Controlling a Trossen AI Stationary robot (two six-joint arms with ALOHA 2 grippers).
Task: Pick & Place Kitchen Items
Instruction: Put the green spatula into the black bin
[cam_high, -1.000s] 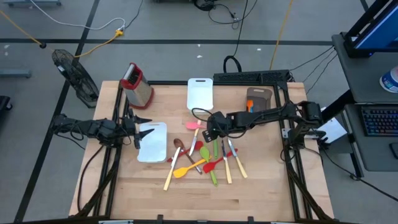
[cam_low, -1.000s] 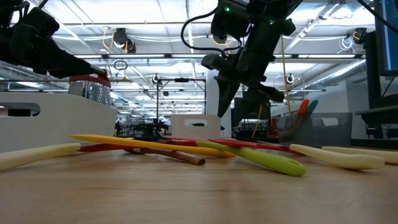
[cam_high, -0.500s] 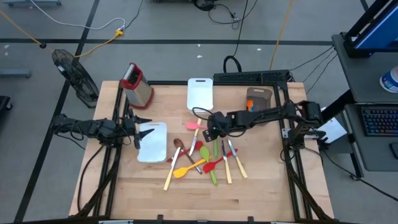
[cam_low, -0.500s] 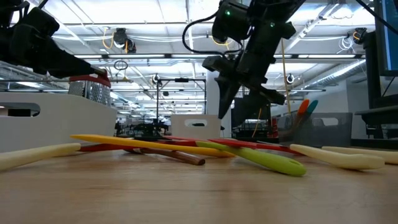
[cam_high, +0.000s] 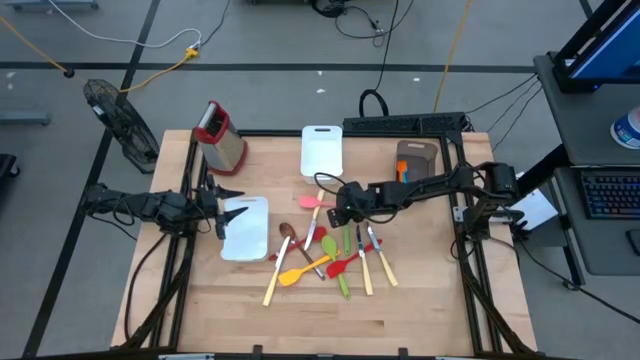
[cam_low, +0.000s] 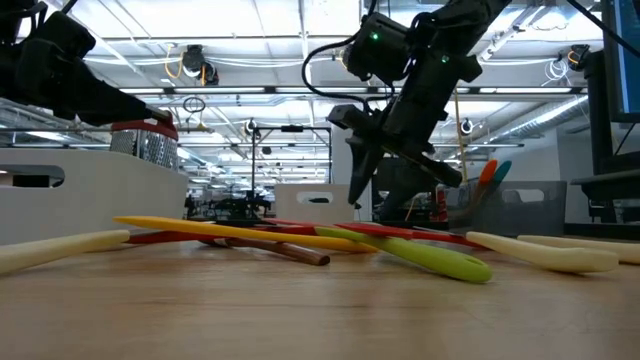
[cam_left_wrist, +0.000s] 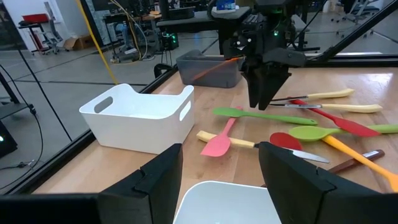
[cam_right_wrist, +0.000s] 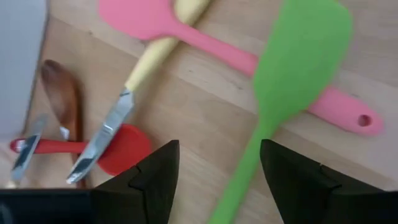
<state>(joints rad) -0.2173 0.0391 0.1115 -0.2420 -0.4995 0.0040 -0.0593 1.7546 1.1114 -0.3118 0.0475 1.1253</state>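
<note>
The kitchen items lie in a loose pile on the wooden table: red, orange, green, yellow and pink spoons and spatulas, and knives with pale wooden handles. My right gripper hangs open above the pile's far end, pointing down, touching nothing. Its wrist view shows a pink spatula, a green spatula, a brown wooden spoon and a red spoon below the fingers. My left gripper waits open and empty over a white tray at the table's left.
A steel box grater with a red top stands at the far left. A white bin sits at the far middle. A grey-brown tray holding an orange tool sits at the far right. Bare wood lies along the near edge.
My right gripper has moved down a little, staying above the pile. The utensils have not moved.
</note>
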